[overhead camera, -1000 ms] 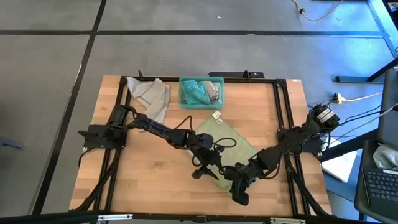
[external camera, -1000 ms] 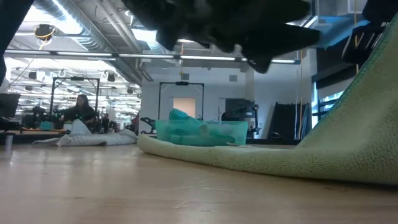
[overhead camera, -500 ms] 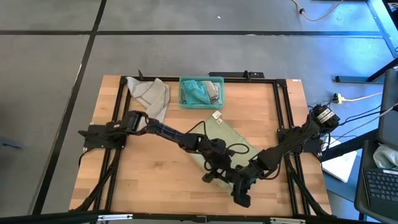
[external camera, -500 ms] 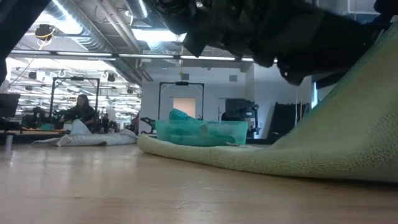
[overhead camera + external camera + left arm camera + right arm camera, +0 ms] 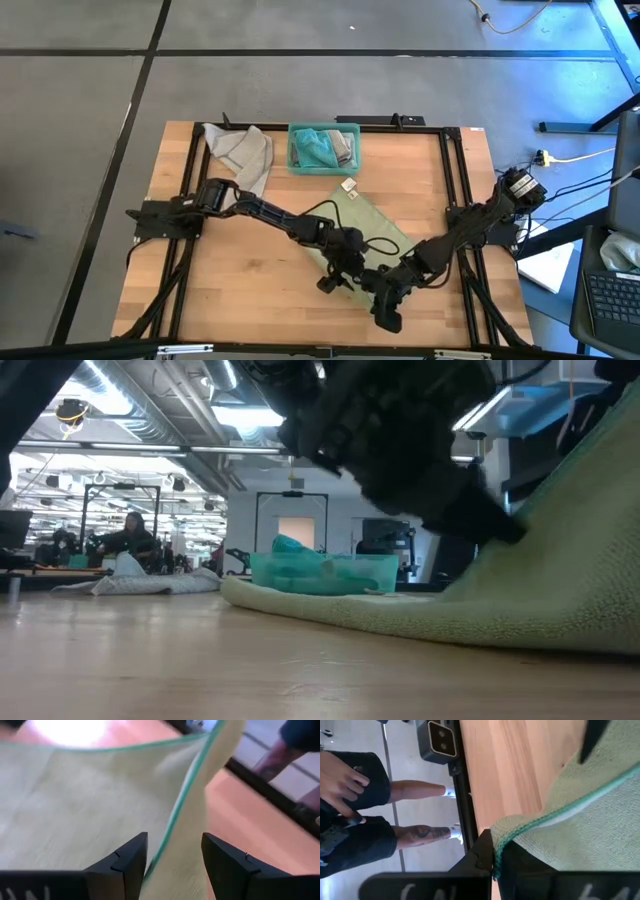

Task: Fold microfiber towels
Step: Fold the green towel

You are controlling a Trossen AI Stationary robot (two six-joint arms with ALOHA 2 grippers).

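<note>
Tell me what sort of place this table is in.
Probably a robotics lab or workshop. The wooden table stands on a bare concrete floor, exposed ducts and strip lights run overhead, and other workbenches with a seated person fill the room behind.

We see the table (image 5: 240,270) with a bin (image 5: 323,148) at its far edge, a bunched towel (image 5: 318,148) inside it; left of the bin lies a second towel (image 5: 240,152), crumpled on the wood; nearer us, right of centre, a third towel (image 5: 365,225) lies spread, its near corner lifted off the table; the left gripper (image 5: 335,282) sits at that towel's near edge, fingers (image 5: 131,854) either side of the raised hem; the right gripper (image 5: 388,296) is just beside it, holding the lifted corner; a person's legs (image 5: 415,815) stand beyond the table's edge.
</note>
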